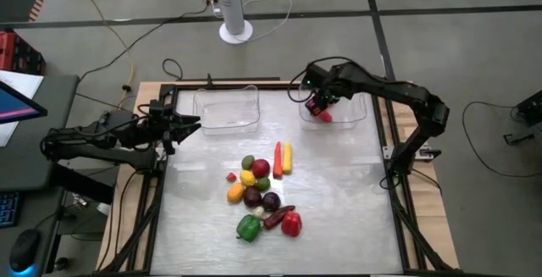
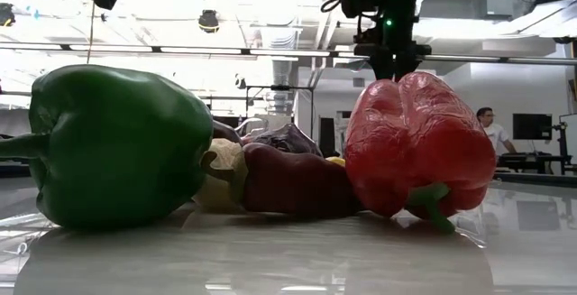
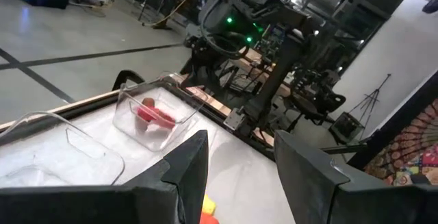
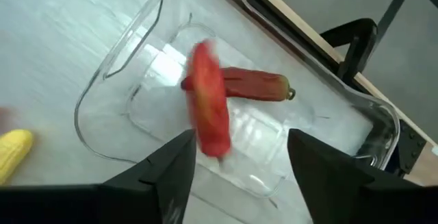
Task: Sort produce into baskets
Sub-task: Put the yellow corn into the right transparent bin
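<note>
The produce lies heaped mid-table: a green pepper (image 1: 248, 227), a red pepper (image 1: 291, 224), dark purple, yellow and orange pieces, and a red and a yellow long piece (image 1: 282, 158). Two clear baskets stand at the far edge. The left basket (image 1: 227, 109) holds nothing that I can see. My right gripper (image 1: 320, 106) hangs open over the right basket (image 4: 109, 125), pointing steeply down. A red chilli (image 4: 250, 85) lies on that basket's floor. A blurred long red piece (image 4: 209, 107) shows ahead of the fingers. My left gripper (image 1: 193, 124) waits open and level at the table's left edge. My right gripper has its fingers wide apart above the right basket. The blurred red piece's lower end (image 4: 217, 148) shows close to one fingertip (image 4: 183, 148). I cannot tell whether it touches that finger.
Bare tabletop lies between the heap and the baskets and along the near edge. A white fan stand (image 1: 235, 31) and cables lie on the floor beyond the far edge. A person (image 2: 488, 122) stands far back in the room.
</note>
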You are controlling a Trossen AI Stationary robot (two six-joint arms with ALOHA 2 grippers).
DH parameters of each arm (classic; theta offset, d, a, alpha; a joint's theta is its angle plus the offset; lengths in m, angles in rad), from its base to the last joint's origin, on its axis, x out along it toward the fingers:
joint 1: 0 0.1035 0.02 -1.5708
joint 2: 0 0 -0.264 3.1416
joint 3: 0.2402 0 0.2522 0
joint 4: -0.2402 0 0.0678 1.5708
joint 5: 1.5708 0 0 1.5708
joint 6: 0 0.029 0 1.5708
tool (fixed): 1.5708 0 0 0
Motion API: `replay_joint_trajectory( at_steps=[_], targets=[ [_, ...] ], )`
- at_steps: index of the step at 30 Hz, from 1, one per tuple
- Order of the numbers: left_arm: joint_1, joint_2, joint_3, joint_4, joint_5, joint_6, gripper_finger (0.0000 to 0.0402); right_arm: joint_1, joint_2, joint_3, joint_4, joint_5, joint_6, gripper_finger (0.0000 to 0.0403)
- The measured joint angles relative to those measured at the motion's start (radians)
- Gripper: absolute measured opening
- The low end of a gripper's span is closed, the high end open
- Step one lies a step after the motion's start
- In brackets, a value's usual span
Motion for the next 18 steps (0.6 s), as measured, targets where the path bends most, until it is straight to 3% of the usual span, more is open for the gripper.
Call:
replay_joint_trajectory(
  at_steps=[7, 11, 18],
  targets=[
    [0.0, 0.008, 0.0, -0.002, -0.008, 0.002, 0.0154, 0.057, 0.0, 0.0, 0.056, -0.09, 0.068, 0.0281],
    [0.0, 0.001, 0.0, -0.004, -0.005, 0.023, 0.0154, 0.152, 0.0, 0.0, 0.197, -0.181, 0.107, 0.0282],
    [0.0, -0.028, 0.0, -0.008, -0.004, 0.016, 0.0154, 0.343, 0.002, -0.026, 0.361, -0.187, 0.24, 0.0282]
  ],
)
